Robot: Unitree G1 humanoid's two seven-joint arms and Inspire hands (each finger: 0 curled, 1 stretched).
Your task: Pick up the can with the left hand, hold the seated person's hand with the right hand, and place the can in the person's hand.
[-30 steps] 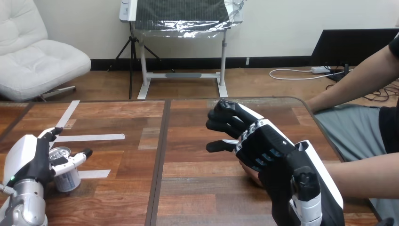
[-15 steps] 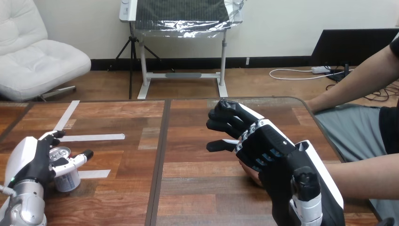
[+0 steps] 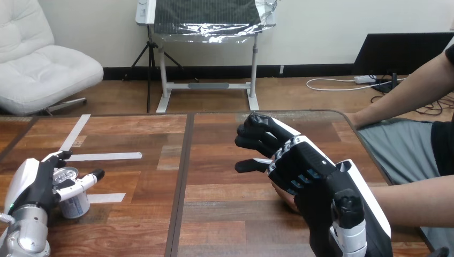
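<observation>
**A:** how far along is this one?

**B:** early, I'd say. The left hand (image 3: 35, 184) has its fingers and thumb wrapped round the can (image 3: 74, 202), which looks to be standing on the counter (image 3: 214, 225) at the near left, not lifted yet

**A:** and the other arm?

**B:** the right hand (image 3: 305, 166) sits palm-up over the person's hand (image 3: 282, 197), right of centre. Can't tell if it's actually gripping it. Carrying the can across and handing it over is all left to do
</observation>
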